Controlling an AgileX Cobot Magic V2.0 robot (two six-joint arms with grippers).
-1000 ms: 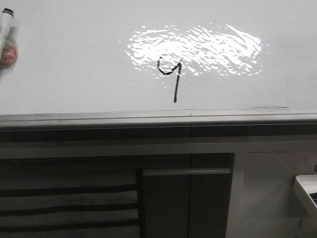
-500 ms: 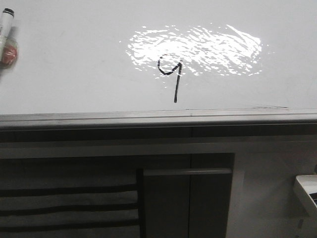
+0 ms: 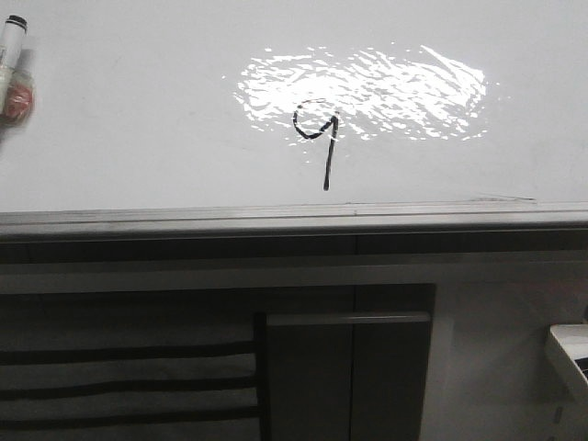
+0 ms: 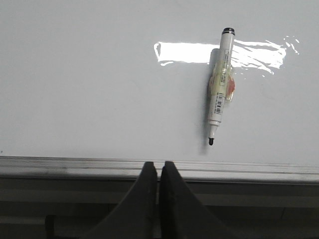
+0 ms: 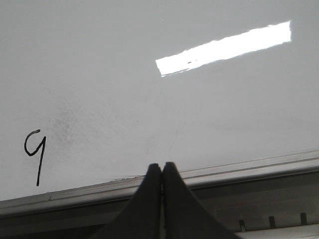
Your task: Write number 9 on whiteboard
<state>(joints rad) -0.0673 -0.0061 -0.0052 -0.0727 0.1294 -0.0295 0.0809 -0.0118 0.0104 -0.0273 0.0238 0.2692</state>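
Note:
A black hand-drawn number 9 (image 3: 317,138) stands on the glossy whiteboard (image 3: 138,138), at the lower edge of a bright glare patch; it also shows in the right wrist view (image 5: 35,154). A white marker (image 4: 221,84) with a black tip lies uncapped on the whiteboard (image 4: 89,89); its end shows at the far left of the front view (image 3: 11,41). My left gripper (image 4: 159,166) is shut and empty over the grey edge strip (image 4: 75,167), short of the marker. My right gripper (image 5: 161,167) is shut and empty over the board's edge, right of the 9.
Below the board's grey metal edge (image 3: 294,219) are dark cabinet panels (image 3: 349,377) and a striped part (image 3: 119,381). A white object (image 3: 570,354) sits at the lower right. A reddish blurred thing (image 3: 16,99) lies beside the marker.

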